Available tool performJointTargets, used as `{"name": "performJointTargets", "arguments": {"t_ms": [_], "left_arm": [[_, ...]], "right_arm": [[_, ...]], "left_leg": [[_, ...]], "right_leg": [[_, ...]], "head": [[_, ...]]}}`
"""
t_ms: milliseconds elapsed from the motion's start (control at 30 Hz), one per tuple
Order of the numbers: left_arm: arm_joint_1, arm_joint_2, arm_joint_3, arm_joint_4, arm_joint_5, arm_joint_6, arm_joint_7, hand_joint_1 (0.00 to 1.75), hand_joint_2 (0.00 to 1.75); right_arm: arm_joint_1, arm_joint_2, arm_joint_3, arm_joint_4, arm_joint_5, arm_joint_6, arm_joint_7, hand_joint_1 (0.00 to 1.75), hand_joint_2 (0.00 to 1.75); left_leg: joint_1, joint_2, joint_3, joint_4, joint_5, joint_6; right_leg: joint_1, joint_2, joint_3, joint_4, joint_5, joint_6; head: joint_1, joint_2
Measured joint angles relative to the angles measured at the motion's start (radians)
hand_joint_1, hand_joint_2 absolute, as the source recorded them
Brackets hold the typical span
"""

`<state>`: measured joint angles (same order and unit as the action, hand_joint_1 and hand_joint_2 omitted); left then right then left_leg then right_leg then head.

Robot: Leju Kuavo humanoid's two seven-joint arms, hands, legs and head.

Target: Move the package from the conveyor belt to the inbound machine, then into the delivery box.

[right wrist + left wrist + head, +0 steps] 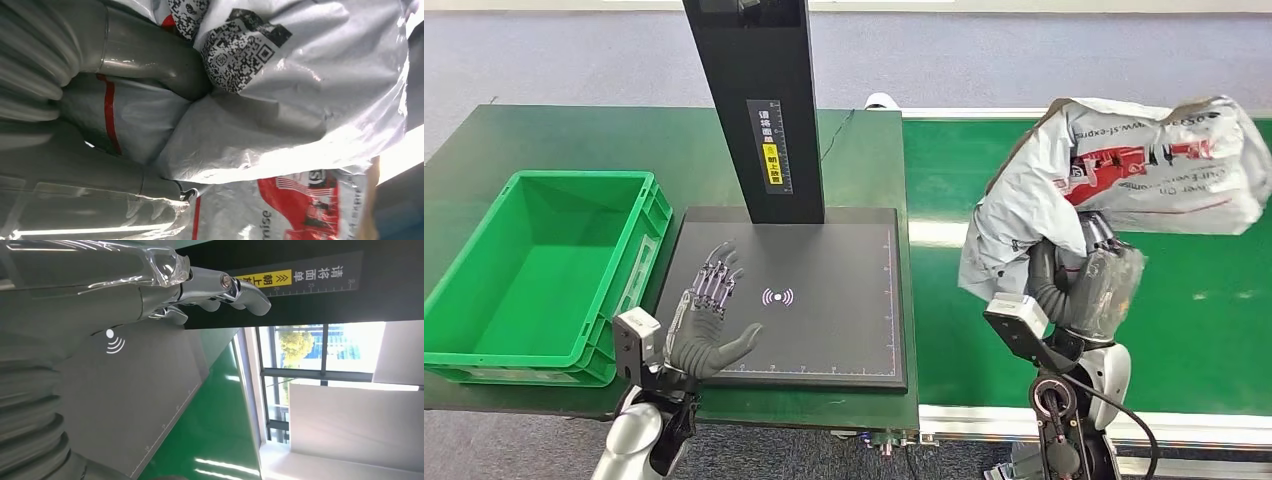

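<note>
A crumpled grey plastic package [1114, 170] with red print hangs above the green conveyor belt [1204, 330], lifted off it. My right hand [1089, 285] grips it from underneath. Close up, my thick grey thumb [150, 55] presses into the bag beside its QR codes [240, 50]. My left hand [709, 320] is open with its fingers spread, hovering over the near left corner of the black inbound machine plate [824, 330]. Its silvery fingers [225, 290] reach toward the black post [300, 295]. The green delivery box [484, 330] stands to the left with nothing in it.
The machine's black post [764, 110] rises from the back of the plate, with a yellow label [773, 150]. A dark green table [574, 135] carries box and machine. The belt has a white frame [1024, 420] along its near side.
</note>
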<state>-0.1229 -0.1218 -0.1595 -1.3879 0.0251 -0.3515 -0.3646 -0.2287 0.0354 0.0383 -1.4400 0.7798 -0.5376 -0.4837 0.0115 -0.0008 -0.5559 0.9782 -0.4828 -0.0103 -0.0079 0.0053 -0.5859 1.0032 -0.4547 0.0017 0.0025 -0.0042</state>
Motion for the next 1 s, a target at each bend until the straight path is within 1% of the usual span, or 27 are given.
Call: {"name": "performJointTargets", "arguments": {"t_ms": [67, 133, 233, 300, 400, 600, 733, 833, 1000], "left_arm": [[-0.002, 0.003, 0.000, 0.003, 0.002, -0.005, -0.004, 0.00, 1.75], [-0.005, 0.007, 0.000, 0.008, 0.003, -0.010, -0.009, 0.00, 1.75], [-0.013, 0.012, 0.000, 0.016, 0.004, -0.015, -0.016, 0.00, 1.75], [-0.020, 0.015, 0.000, 0.023, 0.004, -0.019, -0.022, 0.00, 1.75], [-0.029, 0.018, -0.001, 0.035, 0.004, -0.027, -0.028, 0.00, 1.75], [-0.040, 0.022, -0.006, 0.060, -0.001, -0.035, -0.039, 0.00, 1.75], [-0.046, 0.026, -0.008, 0.076, -0.003, -0.037, -0.044, 0.00, 1.75], [-0.052, 0.028, -0.012, 0.085, -0.003, -0.037, -0.046, 0.00, 1.75], [-0.054, 0.031, -0.014, 0.093, -0.003, -0.036, -0.047, 0.00, 1.75]], "right_arm": [[0.005, -0.013, 0.041, -0.008, -0.084, 0.104, 0.002, 1.75, 1.75], [0.009, -0.024, 0.077, -0.015, -0.111, 0.163, 0.001, 1.75, 1.75], [0.010, -0.042, 0.120, -0.025, -0.131, 0.237, -0.006, 1.75, 1.75], [0.010, -0.055, 0.147, -0.031, -0.136, 0.314, -0.010, 1.75, 1.75], [0.009, -0.071, 0.193, -0.034, -0.090, 0.401, -0.001, 1.75, 1.75], [-0.010, -0.098, 0.288, -0.012, 0.070, 0.512, 0.063, 1.75, 1.75], [-0.042, -0.119, 0.357, 0.045, 0.164, 0.583, 0.113, 1.75, 1.75], [-0.070, -0.131, 0.408, 0.097, 0.204, 0.598, 0.123, 1.75, 1.75], [-0.119, -0.145, 0.471, 0.162, 0.221, 0.607, 0.125, 1.75, 1.75]], "left_leg": [[0.000, 0.000, 0.000, 0.000, 0.000, 0.000], [0.000, 0.000, 0.000, 0.000, 0.000, 0.000], [0.000, 0.000, 0.000, 0.000, 0.000, 0.000], [0.000, 0.000, 0.000, 0.000, 0.000, 0.000], [0.000, 0.000, 0.000, 0.000, 0.000, 0.000], [0.000, 0.000, 0.000, 0.000, 0.000, 0.000], [0.000, 0.000, 0.000, 0.000, 0.000, 0.000], [0.000, 0.000, 0.000, 0.000, 0.000, 0.000], [0.000, 0.000, 0.000, 0.000, 0.000, 0.000]], "right_leg": [[0.000, 0.000, 0.000, 0.000, 0.000, 0.000], [0.000, 0.000, 0.000, 0.000, 0.000, 0.000], [0.000, 0.000, 0.000, 0.000, 0.000, 0.000], [0.000, 0.000, 0.000, 0.000, 0.000, 0.000], [0.000, 0.000, 0.000, 0.000, 0.000, 0.000], [0.000, 0.000, 0.000, 0.000, 0.000, 0.000], [0.000, 0.000, 0.000, 0.000, 0.000, 0.000], [0.000, 0.000, 0.000, 0.000, 0.000, 0.000], [0.000, 0.000, 0.000, 0.000, 0.000, 0.000]], "head": [[0.000, 0.000], [0.000, 0.000], [0.000, 0.000], [0.000, 0.000], [0.000, 0.000], [0.000, 0.000], [0.000, 0.000], [0.000, 0.000], [0.000, 0.000]]}}
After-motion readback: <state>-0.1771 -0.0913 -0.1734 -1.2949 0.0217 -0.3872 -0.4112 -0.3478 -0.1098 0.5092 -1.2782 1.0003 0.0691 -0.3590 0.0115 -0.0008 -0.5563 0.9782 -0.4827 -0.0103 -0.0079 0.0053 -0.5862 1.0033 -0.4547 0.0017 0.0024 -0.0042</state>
